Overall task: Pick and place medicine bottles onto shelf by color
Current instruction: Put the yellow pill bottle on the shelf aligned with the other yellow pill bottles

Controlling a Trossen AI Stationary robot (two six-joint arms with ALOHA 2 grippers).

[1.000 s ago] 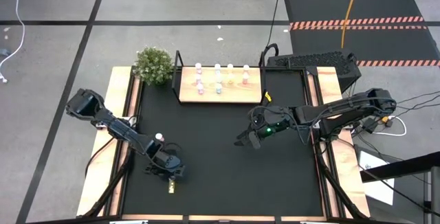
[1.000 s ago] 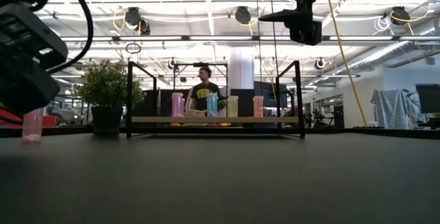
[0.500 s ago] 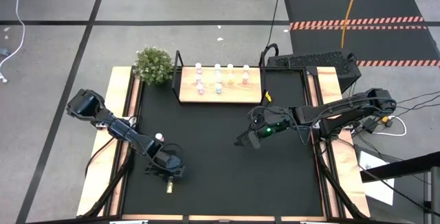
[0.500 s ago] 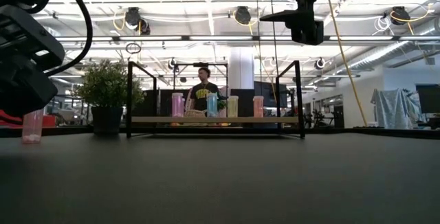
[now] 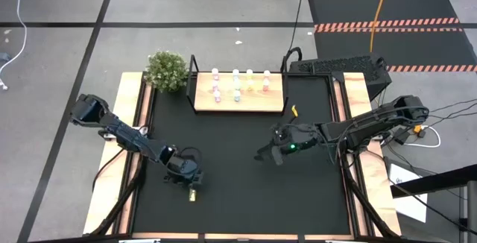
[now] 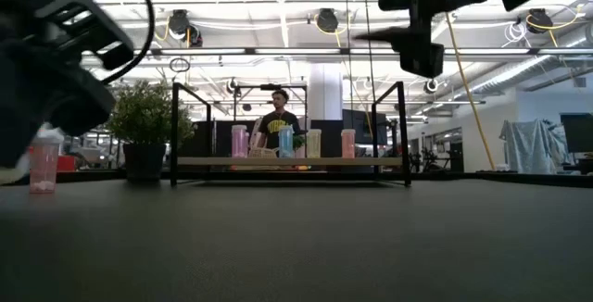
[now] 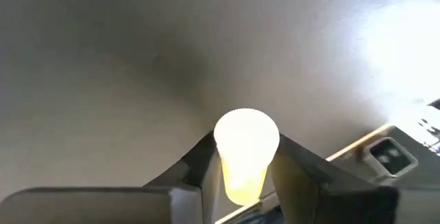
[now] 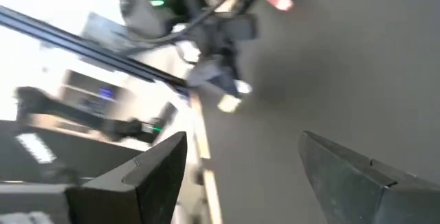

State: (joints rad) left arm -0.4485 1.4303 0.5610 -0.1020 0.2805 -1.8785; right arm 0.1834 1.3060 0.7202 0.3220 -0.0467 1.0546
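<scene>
the left pincer (image 5: 191, 190) has swung toward the counter's (image 5: 238, 198) near middle and now clamps a yellow bottle (image 7: 245, 154), so the pick looks done; the shelf (image 5: 276, 105) is far. the right pincer (image 5: 266, 156) hovers open mid-counter.

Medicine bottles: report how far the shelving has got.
Done: six bottles stand on the shelf, in colour columns. In hand: the left gripper is shut on a yellow bottle near the table's front left. Left: a pink bottle stands at the left edge. The right gripper hangs open and empty over mid-table.
</scene>
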